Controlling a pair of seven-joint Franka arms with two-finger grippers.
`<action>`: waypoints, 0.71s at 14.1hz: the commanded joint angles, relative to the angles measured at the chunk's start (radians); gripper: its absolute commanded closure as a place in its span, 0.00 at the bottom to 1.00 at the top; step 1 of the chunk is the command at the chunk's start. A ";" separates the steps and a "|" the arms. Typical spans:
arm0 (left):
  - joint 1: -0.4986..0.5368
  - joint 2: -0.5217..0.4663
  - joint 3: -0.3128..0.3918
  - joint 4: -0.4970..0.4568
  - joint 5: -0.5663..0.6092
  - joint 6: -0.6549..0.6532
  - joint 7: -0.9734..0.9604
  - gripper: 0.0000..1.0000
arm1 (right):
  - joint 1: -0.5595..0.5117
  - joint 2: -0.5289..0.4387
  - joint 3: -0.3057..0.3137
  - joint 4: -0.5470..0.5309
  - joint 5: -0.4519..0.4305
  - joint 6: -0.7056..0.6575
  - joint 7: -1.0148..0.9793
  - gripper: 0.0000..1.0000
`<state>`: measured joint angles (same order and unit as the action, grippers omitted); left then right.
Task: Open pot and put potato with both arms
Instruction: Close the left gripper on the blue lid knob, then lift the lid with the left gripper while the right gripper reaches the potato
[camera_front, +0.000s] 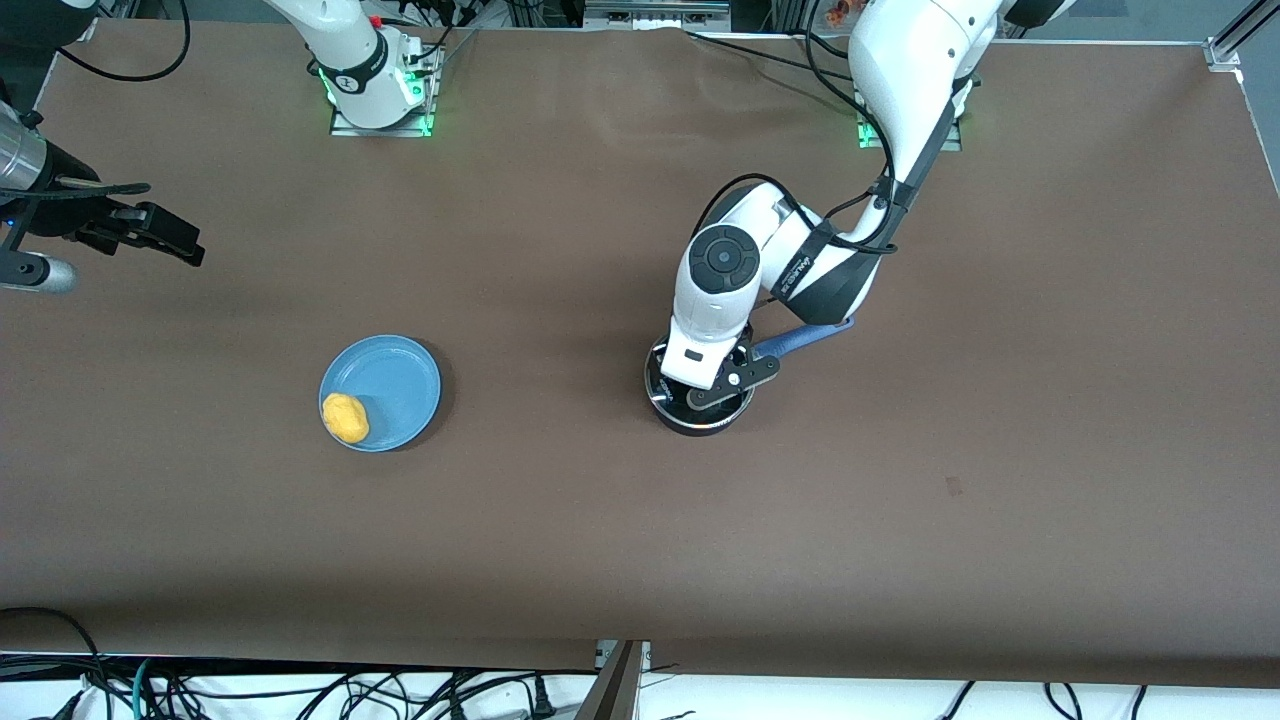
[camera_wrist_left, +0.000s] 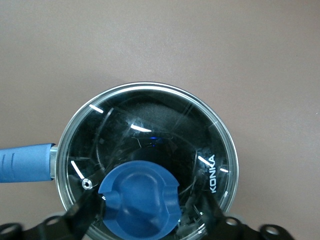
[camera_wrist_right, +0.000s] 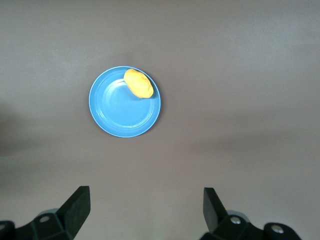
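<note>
The black pot (camera_front: 700, 422) stands mid-table with its blue handle (camera_front: 805, 340) pointing toward the left arm's end. Its glass lid (camera_wrist_left: 155, 125) is on, with the blue knob (camera_wrist_left: 140, 200) in the middle. My left gripper (camera_front: 712, 385) is low over the lid, open, its fingers (camera_wrist_left: 84, 216) on either side of the knob (camera_wrist_left: 146, 205) without closing on it. The yellow-orange potato (camera_front: 345, 417) lies on the rim of a blue plate (camera_front: 392, 372). My right gripper (camera_front: 170, 238) is open and empty, held high over the table at the right arm's end.
The right wrist view shows the plate (camera_wrist_right: 122, 107) and the potato (camera_wrist_right: 138, 83) from above, with my right gripper (camera_wrist_right: 146, 195) over bare brown table. The pot's handle also shows in the left wrist view (camera_wrist_left: 25, 162). Cables hang past the table edge nearest the front camera.
</note>
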<state>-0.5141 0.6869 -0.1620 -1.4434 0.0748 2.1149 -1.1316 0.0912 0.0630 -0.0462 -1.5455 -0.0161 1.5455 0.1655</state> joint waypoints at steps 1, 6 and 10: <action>0.012 -0.007 -0.016 -0.005 0.028 -0.018 -0.020 0.28 | -0.001 0.030 -0.003 0.008 0.010 -0.015 -0.009 0.00; 0.016 -0.010 -0.016 -0.005 0.028 -0.032 -0.013 0.56 | 0.001 0.052 -0.001 0.004 0.010 -0.019 -0.089 0.00; 0.029 -0.026 -0.017 0.012 0.017 -0.074 0.004 0.59 | -0.002 0.081 -0.001 -0.002 0.010 -0.019 -0.092 0.00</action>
<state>-0.5071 0.6853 -0.1631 -1.4405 0.0748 2.0961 -1.1316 0.0913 0.1257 -0.0462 -1.5474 -0.0161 1.5411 0.0994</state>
